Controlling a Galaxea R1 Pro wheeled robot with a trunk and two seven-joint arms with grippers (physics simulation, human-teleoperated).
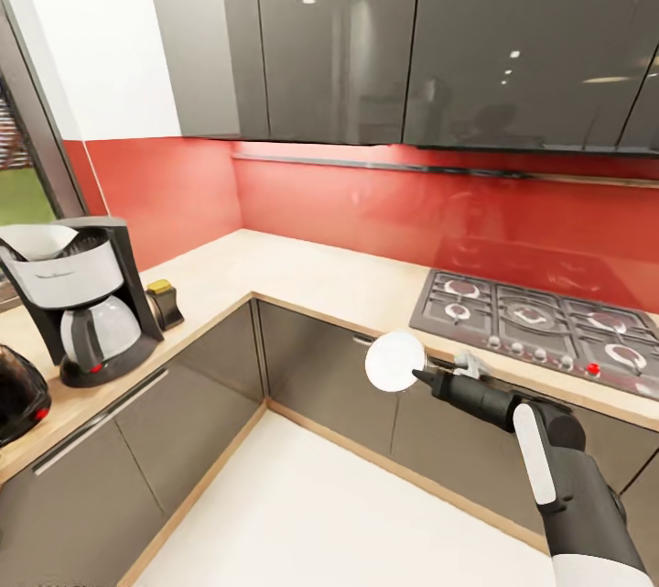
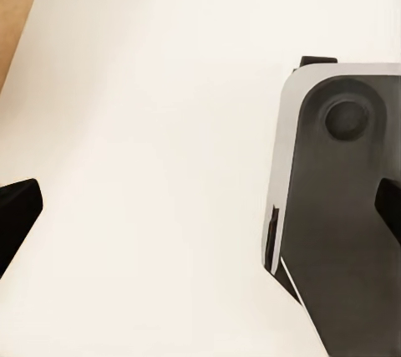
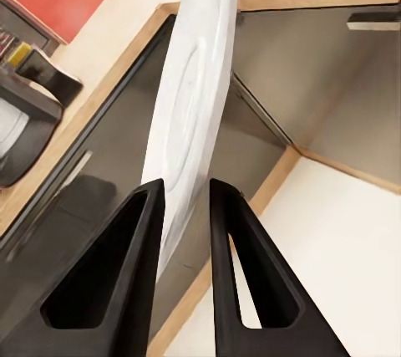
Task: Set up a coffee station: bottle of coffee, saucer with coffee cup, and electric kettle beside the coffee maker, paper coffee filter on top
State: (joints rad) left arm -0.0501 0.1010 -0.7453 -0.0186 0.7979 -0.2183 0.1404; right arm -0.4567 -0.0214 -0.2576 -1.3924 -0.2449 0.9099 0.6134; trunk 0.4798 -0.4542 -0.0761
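My right gripper [image 1: 418, 375] is shut on the rim of the white saucer [image 1: 395, 361], held on edge in the air in front of the dark cabinet fronts. In the right wrist view the saucer [image 3: 196, 98] stands edge-on between the two fingers of the gripper [image 3: 185, 191]. The coffee maker [image 1: 87, 303] stands on the kitchen countertop [image 1: 311, 276] at the left, with the paper coffee filter [image 1: 41, 242] on its top. The bottle of coffee [image 1: 163, 301] sits just to its right. The electric kettle [image 1: 14, 395] is cut by the left edge. My left gripper [image 2: 200, 215] hangs open over the floor.
A gas hob [image 1: 540, 321] is set into the countertop at the right. Glossy grey wall cabinets [image 1: 366, 38] hang above a red backsplash. Pale floor [image 1: 348, 514] fills the corner between the two cabinet runs. Part of my base [image 2: 342, 206] shows in the left wrist view.
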